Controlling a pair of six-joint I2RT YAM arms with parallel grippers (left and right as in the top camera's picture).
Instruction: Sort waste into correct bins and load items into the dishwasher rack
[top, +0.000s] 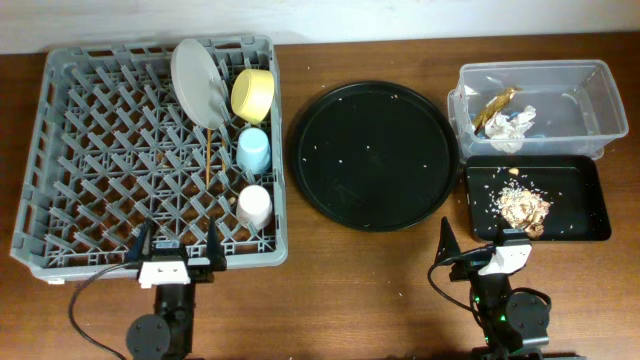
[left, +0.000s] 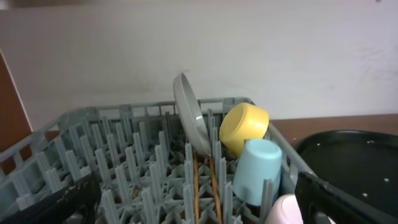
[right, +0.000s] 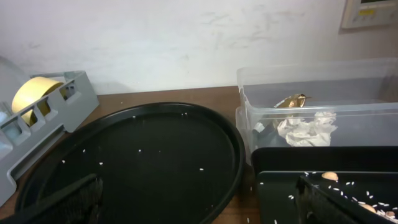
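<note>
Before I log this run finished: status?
Left pincer, right pincer open, empty. Plate, bowl, blue cup, pink cup, chopsticks in rack. Tissue, wrapper in clear tub; scraps in black tray. Nothing blocking.

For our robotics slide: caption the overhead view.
Plate, bowl, blue cup, white cup and chopsticks sit in the rack; tissue and wrapper in the clear tub; food scraps in the rectangular tray.

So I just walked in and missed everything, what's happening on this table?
Two robot arms are sorting waste and loading a dishwasher rack; it looks about done. The plate, yellow bowl, blue cup, pink-white cup and chopsticks sit in the rack. Tissue and wrapper lie in the clear tub, food scraps in the black tray. The left hand and right hand are open and empty.
</note>
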